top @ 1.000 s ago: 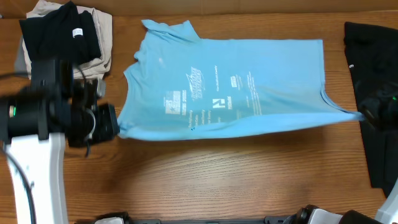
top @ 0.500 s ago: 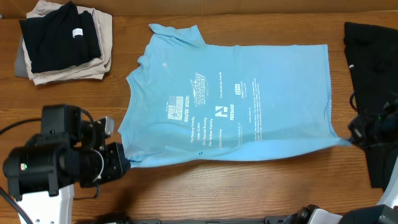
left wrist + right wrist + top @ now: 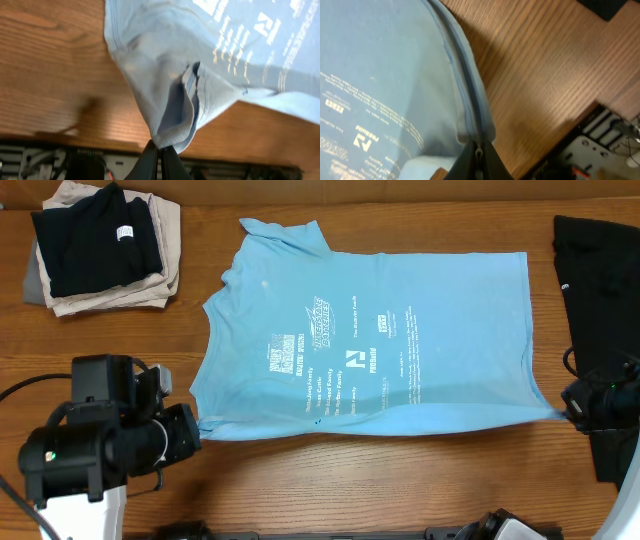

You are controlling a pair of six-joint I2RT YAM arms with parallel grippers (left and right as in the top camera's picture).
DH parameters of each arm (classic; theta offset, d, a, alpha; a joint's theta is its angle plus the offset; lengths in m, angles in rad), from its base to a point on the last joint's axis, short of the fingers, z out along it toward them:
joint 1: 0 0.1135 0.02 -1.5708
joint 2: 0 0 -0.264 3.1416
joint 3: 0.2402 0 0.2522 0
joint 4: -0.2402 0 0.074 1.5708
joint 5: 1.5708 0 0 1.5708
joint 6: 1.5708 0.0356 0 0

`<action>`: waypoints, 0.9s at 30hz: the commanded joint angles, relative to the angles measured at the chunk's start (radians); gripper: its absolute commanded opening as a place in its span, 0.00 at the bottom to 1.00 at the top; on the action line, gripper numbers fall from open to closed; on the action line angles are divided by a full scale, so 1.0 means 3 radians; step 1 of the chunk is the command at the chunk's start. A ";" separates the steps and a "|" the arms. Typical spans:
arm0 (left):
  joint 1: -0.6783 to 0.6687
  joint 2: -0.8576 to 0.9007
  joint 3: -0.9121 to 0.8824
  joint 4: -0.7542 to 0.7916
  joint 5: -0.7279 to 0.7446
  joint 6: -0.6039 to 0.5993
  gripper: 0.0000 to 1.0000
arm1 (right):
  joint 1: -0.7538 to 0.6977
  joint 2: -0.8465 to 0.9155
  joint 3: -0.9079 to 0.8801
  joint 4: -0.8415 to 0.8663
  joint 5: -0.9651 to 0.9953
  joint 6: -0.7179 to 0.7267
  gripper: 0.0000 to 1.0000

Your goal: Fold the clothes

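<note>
The light sky-blue T-shirt [image 3: 370,330] lies spread across the table with small white print facing up. My left gripper [image 3: 195,430] is shut on its near left corner; the left wrist view shows the bunched blue cloth [image 3: 170,115] pinched between the jaws [image 3: 160,150]. My right gripper [image 3: 568,408] is shut on the near right corner; the right wrist view shows the hem [image 3: 467,100] running into the closed jaws [image 3: 479,152]. The near edge is pulled taut between both grippers.
A stack of folded black and beige clothes [image 3: 100,245] sits at the far left corner. A black garment [image 3: 595,270] lies along the right edge. Bare wood table [image 3: 380,490] lies in front of the shirt.
Both grippers have pulled the near edge toward the table's front, spreading the shirt flatter and showing more of the print. The left arm moved down and nearer; the right moved nearer.
</note>
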 commanded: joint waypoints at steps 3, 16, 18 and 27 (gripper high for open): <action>-0.0032 0.0116 -0.0254 0.0298 -0.0305 -0.0215 0.04 | -0.0006 0.0018 -0.0125 0.0234 -0.0014 0.0031 0.04; -0.0032 0.0801 -0.0381 0.1316 -0.0314 -0.0238 0.04 | -0.0006 0.0079 -0.0498 0.0874 -0.0182 0.0132 0.04; -0.0032 0.0951 -0.0381 0.1358 -0.0314 -0.0238 0.04 | -0.0005 0.0079 -0.0613 0.0977 -0.0276 0.0205 0.04; -0.0032 0.1469 -0.0381 0.1911 -0.0315 -0.0235 0.04 | -0.0003 0.0079 -0.0788 0.1606 -0.0427 0.0364 0.04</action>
